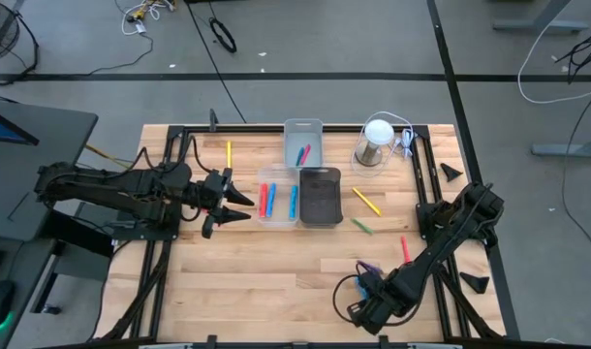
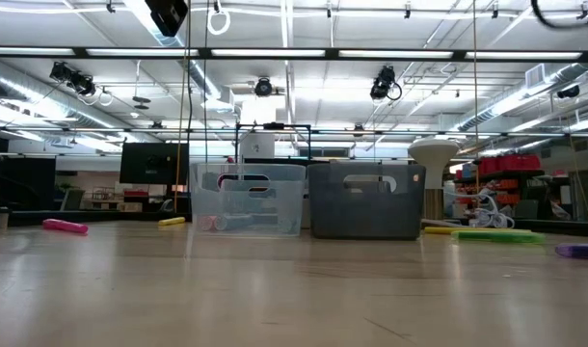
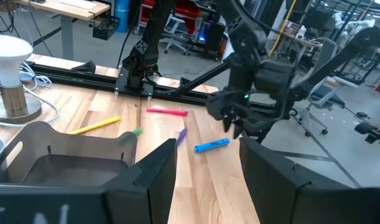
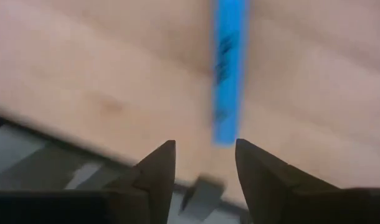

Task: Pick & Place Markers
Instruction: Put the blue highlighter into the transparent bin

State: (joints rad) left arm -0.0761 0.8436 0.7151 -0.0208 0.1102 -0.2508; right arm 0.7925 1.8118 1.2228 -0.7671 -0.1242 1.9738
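Blue marker (image 4: 230, 68) right in front of your right gripper (image 4: 204, 155), lying flat on the wood just past the fingertips, and those jaws are spread with nothing between them. From overhead, that right gripper (image 1: 365, 291) sits near the front edge of the table (image 1: 266, 271), well clear of the dark bin (image 1: 320, 197) and toward the operator's side of it; a purple marker (image 1: 370, 266) lies just beside the arm there, though the blue one itself is hard to pick out from above, probably hidden by the gripper.

Your left gripper (image 1: 239, 205) hangs beside the clear bin (image 1: 278, 197), which stands touching the dark bin on its left, and its jaws are spread and empty too. Inside that clear bin you have one red marker (image 1: 263, 200) and two blue ones (image 1: 294, 201) lying side by side. A second clear bin (image 1: 303, 143) behind the dark bin holds a red and a blue marker.

Loose on the wood: a yellow marker (image 1: 229, 153) behind and left of the dark bin, another yellow one (image 1: 367, 202) just to its right, a green marker (image 1: 361, 226) near that, and a red marker (image 1: 405, 249) further toward the front. A white-topped lamp (image 1: 376, 142) stands behind and right of the dark bin.
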